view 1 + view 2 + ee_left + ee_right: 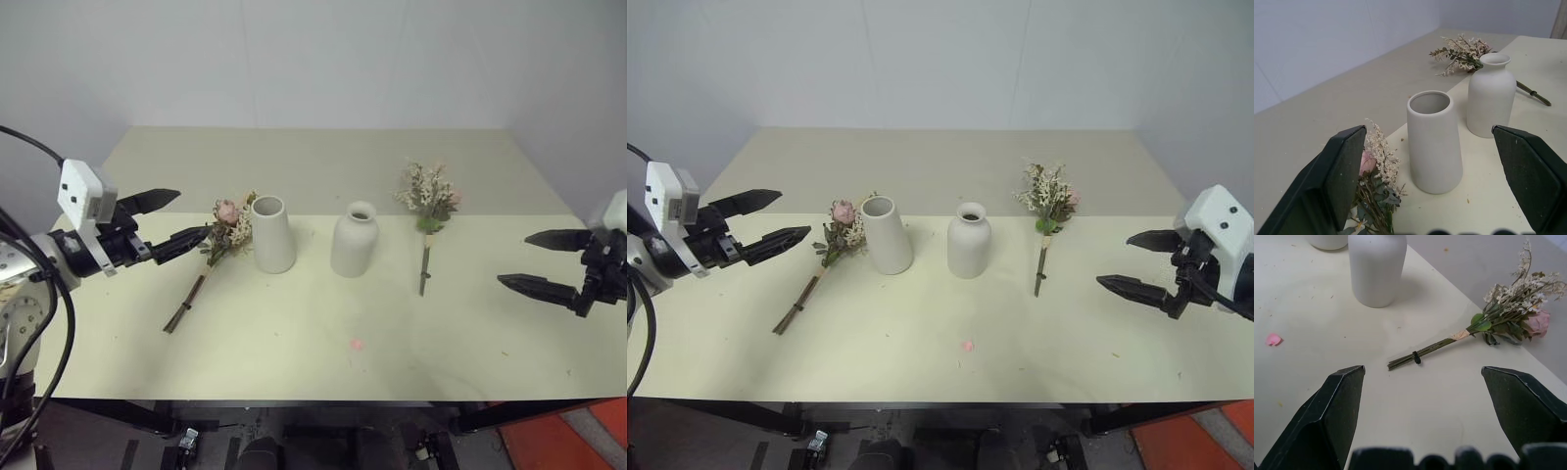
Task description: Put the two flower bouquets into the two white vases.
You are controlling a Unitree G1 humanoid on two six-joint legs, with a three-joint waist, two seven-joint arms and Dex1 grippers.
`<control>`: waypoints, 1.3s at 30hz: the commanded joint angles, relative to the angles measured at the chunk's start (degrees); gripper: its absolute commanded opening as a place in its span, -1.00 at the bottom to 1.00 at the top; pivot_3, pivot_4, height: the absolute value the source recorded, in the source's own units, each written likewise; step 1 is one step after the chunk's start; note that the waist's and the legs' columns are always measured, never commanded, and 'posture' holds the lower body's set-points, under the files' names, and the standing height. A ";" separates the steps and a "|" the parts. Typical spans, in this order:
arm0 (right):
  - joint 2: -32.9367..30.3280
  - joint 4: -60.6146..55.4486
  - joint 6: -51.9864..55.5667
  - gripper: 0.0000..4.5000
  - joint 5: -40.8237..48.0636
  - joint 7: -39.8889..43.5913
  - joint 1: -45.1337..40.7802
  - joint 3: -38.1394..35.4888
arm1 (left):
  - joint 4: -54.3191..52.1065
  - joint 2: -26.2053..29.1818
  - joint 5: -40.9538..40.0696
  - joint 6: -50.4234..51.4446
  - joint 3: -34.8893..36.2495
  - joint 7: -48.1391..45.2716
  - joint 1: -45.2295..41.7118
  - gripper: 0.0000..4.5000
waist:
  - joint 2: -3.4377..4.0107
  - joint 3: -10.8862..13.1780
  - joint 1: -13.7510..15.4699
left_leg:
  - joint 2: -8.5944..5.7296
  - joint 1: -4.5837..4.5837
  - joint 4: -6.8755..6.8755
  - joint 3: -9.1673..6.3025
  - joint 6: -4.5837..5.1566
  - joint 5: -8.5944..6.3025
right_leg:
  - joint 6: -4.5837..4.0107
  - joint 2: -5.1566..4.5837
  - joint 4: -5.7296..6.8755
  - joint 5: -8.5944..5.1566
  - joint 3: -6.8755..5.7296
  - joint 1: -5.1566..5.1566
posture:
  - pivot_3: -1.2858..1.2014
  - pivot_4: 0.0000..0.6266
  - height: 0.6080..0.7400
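The table (294, 362) is lying broad and mostly bare, with open room along its near edge and behind the 2 vases. In the middle the tapered vase (272, 233) and the narrow-necked vase (354, 239) are standing upright, just beside each other but not touching.

The left bouquet (211, 257) is lying flat on the tapered vase's left, its blooms nearly touching the vase wall and its stems running away toward the near-left. The left gripper (168, 219) is hovering just beside those blooms, pointing across at them with its 2 fingers spread wide and nothing between them. The stem axis is crossing its line of approach at a slant, so a grab lower on the stems probably needs the wrist dropping and turning; the vase close by leaves little margin at the flower end.

The right bouquet (1046, 220) is lying to the right of the narrow-necked vase, blooms toward the far side, stems pointing at the near edge. The right gripper (1133, 261) is hanging well apart from it on the right, fingers likewise wide apart and empty, with clear table between.

A pink petal (357, 344) is resting in front of the vases.
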 commanded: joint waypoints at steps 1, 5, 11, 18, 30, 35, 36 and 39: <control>-0.82 -0.95 -1.10 1.00 0.02 -0.45 -1.06 -2.37 | -0.96 0.63 0.27 -1.35 0.92 -0.24 -0.36 0.99 | 0.00 0.00 0.05 | 0.00 -0.01 0.00 0.00 0.00 0.00 | 0.00 0.00 -0.01 0.00 0.00 0.00 | 0.03 -0.52 1.00; 0.07 -0.74 -2.04 1.00 0.73 -0.70 -2.04 -2.54 | -1.29 0.79 0.26 -1.65 1.51 -0.55 0.14 0.99 | 0.00 0.00 0.07 | 0.00 -0.01 0.00 0.00 0.00 0.00 | 0.00 0.00 -0.01 0.00 0.00 -0.01 | 0.03 -0.52 1.00; -0.64 1.15 2.42 1.00 0.04 -5.15 -6.51 2.86 | -2.16 1.11 0.17 -1.37 1.19 -0.68 0.32 0.99 | 0.00 0.00 -0.01 | 0.00 -0.01 0.00 0.00 0.00 0.00 | 0.00 -0.01 0.00 0.00 0.00 0.00 | 0.03 -0.52 1.00; 13.08 18.37 22.90 1.00 -6.75 -17.97 -38.71 31.91 | -2.74 -0.24 4.24 -4.76 -6.90 -2.00 -3.54 0.99 | -0.08 -0.03 -1.57 | 0.06 0.03 0.03 0.05 -0.06 0.04 | -0.09 0.09 -0.01 0.05 0.07 0.03 | 0.03 -0.52 1.00; 33.11 63.69 11.16 1.00 -20.40 -32.60 -59.61 35.74 | -7.26 -4.21 3.23 -6.12 -6.80 -1.58 -1.43 0.99 | -0.06 -0.03 -1.36 | -0.24 -1.85 0.09 0.03 -0.64 0.41 | -0.14 -0.23 0.38 0.25 0.08 -1.97 | 0.03 -0.52 1.00; 36.21 73.03 5.27 1.00 -21.95 -36.20 -62.32 33.68 | -8.64 -4.21 3.34 -6.11 -6.16 -1.03 0.81 0.99 | -0.06 -0.03 -1.75 | -0.23 -1.85 0.06 0.03 -0.31 0.21 | -0.12 -0.20 0.34 0.26 0.08 -1.94 | 0.03 -0.52 1.00; 36.57 74.38 4.23 1.00 -22.21 -36.71 -62.74 33.23 | -8.83 -4.16 3.41 -6.15 -6.13 -0.95 1.02 0.99 | -0.06 -0.03 -1.80 | -0.23 -1.81 0.06 0.03 -0.28 0.21 | -0.13 -0.19 0.38 0.28 0.08 -1.94 | 0.03 -0.52 1.00; 37.20 77.18 2.18 0.57 -22.34 -37.97 -64.35 31.45 | -9.13 -4.10 3.56 -6.26 -5.82 -0.61 1.47 1.00 | -0.06 -0.03 -1.86 | -0.23 -1.71 0.07 0.03 -0.29 0.21 | -0.17 -0.17 0.64 0.31 0.10 -1.93 | 0.03 -0.52 1.00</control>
